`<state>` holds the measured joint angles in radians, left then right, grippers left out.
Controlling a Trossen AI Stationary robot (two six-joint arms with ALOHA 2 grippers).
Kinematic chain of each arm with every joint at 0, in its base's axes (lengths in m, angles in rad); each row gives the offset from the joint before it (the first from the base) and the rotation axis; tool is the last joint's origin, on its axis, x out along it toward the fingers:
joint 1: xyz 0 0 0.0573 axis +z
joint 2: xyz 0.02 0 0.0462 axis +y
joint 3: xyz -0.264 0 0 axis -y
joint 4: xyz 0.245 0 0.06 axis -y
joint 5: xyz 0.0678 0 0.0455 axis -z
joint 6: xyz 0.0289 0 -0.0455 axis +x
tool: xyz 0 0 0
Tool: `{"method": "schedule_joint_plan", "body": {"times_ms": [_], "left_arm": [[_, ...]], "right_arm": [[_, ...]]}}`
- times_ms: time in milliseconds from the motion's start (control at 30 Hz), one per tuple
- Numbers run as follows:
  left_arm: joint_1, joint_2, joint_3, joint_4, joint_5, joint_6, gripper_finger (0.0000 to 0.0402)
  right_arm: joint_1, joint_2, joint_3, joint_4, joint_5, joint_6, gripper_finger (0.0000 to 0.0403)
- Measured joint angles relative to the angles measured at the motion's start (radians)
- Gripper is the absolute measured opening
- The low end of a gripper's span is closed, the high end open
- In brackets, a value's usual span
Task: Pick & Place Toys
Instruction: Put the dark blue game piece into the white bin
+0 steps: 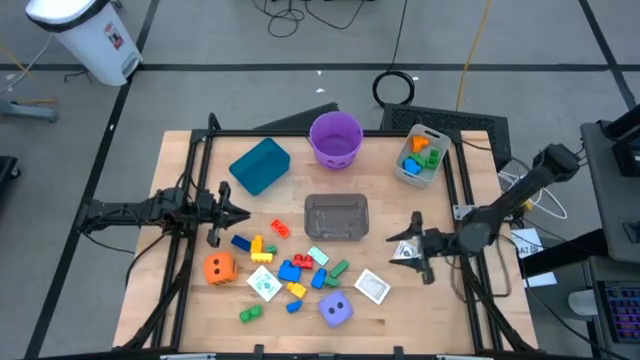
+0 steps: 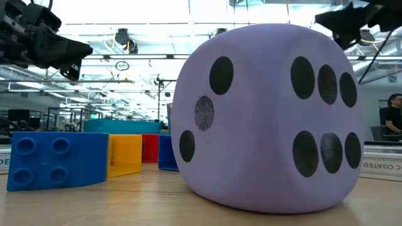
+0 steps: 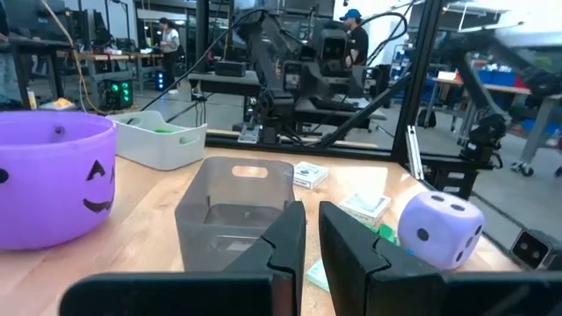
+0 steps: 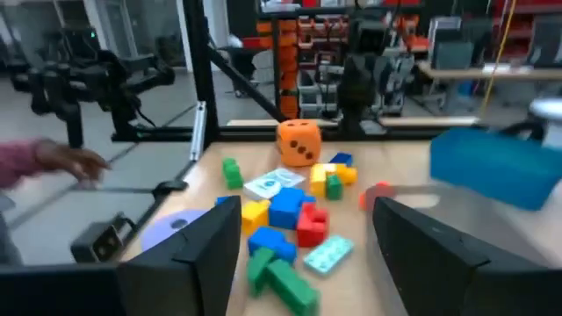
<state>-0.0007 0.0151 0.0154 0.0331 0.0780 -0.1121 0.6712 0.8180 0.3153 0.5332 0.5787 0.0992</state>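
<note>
Purple die point(image 1: 336, 310): nearest the table's front edge, filling the low view point(image 2: 270, 119), resting on the wood.
Green block point(image 1: 249, 314): also near the front edge, left of the purple die.
Printed cards: one white square point(image 1: 372, 287) just right of the purple die, another point(image 1: 264, 284) left of the block cluster, both lying flat.
Block cluster point(image 1: 298, 270): blue, yellow, red and green blocks grouped at mid-table, between the two cards.
Orange die point(image 1: 219, 267): left of the cluster, apart from it.
Right gripper point(image 1: 412, 247): over the table's right side, fingers spread apart with nothing between them, facing the blocks in its wrist view point(image 4: 303, 230).
Left gripper point(image 1: 238, 214): over the table's left side, fingers closed together and empty, pointing toward the clear tub.
Clear tub point(image 1: 337, 217): mid-table behind the blocks; nothing lies inside.
Teal bin point(image 1: 260, 165): behind the left gripper, tipped at an angle.
Purple bucket point(image 1: 335, 138): at the back centre.
White tray point(image 1: 420, 157): back right, holding orange, green and blue pieces.
</note>
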Motion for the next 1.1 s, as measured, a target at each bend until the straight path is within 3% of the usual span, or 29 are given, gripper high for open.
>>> {"method": "schedule_joint_plan", "body": {"times_ms": [267,533,700,1033,1100], "left_arm": [[0.000,0.000,0.000,0.000,0.000,0.004,0.0042],[0.000,0.000,0.000,0.069,0.001,0.015,0.0042],[-0.001,0.000,0.001,0.159,-0.032,-0.119,0.0042],[0.000,0.000,0.001,0.157,-0.056,-0.135,0.0042],[-0.001,0.000,0.001,0.180,-0.099,-0.171,0.0042]], "right_arm": [[-0.011,-0.236,0.000,-0.157,0.157,-0.152,0.0219],[-0.035,-0.368,-0.040,-0.315,0.213,-0.114,0.0216],[-0.097,-0.430,-0.117,-0.316,0.214,-0.068,0.0216],[-0.167,-0.514,-0.151,-0.316,0.161,-0.032,0.0210],[-0.168,-0.521,-0.150,-0.317,0.154,-0.034,0.0210]]}}
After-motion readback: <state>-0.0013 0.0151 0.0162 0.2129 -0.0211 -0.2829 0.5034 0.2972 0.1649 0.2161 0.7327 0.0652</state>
